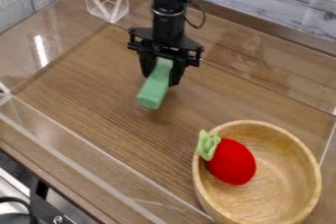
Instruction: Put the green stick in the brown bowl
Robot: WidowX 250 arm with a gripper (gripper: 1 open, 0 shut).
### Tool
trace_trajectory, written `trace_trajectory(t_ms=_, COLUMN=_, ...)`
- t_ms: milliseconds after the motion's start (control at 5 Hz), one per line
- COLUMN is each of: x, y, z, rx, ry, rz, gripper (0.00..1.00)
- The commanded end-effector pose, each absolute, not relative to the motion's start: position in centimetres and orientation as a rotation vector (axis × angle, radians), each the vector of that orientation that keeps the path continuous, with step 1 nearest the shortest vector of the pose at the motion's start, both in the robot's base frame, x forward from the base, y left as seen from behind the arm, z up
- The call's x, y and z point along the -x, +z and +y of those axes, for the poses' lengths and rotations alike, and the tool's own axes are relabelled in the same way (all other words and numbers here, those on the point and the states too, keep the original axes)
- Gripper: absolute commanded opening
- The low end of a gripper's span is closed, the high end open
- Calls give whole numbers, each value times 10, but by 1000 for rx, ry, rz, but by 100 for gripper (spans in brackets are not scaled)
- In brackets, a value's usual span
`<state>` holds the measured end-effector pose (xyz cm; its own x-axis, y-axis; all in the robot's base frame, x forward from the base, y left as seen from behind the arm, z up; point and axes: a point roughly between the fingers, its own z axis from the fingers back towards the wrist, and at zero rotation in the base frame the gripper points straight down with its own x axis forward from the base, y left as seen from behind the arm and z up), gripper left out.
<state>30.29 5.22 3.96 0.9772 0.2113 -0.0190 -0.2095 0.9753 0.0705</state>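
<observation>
In the single camera view we see the tool pointing straight down over the wooden tabletop, its two dark fingers clamped on the upper end of the green stick. The stick hangs tilted between them, its long axis running from the jaws down toward the lower left of the picture, and its lower end looks close to the tabletop; we cannot tell whether it touches the wood or hangs just clear of it. The brown bowl sits at the lower right, well apart from the tool, so the relation that matters is plain: the bowl lies down and to the right of the held stick, and we judge the coming move to be a lift and a carry in that direction. The bowl is not empty: a red strawberry-like toy with a green leaf fills its left half, which leaves the right and far side of the bowl as the freer place to drop the stick. The bowl's lower rim is cut off by the frame edge. The finger pads themselves are hidden behind the stick, and the clear walls around the tabletop throw glare that blurs the far corner.
</observation>
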Motion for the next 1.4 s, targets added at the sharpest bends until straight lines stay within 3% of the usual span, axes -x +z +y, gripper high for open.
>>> trace_trajectory(t_ms=0, x=-318, y=52, z=50, rx=-76, ry=174, rz=-38, gripper=0)
trace_trajectory(t_ms=200, x=-323, y=66, z=47, rx=-71, ry=174, rz=-46, gripper=0)
trace_trajectory(t_ms=600, x=-311, y=68, z=32, rx=-61, ry=315, rz=-65, gripper=0)
trace_trajectory(t_ms=1200, x=-288, y=86, z=16, rx=-41, ry=116, rz=-91, gripper=0)
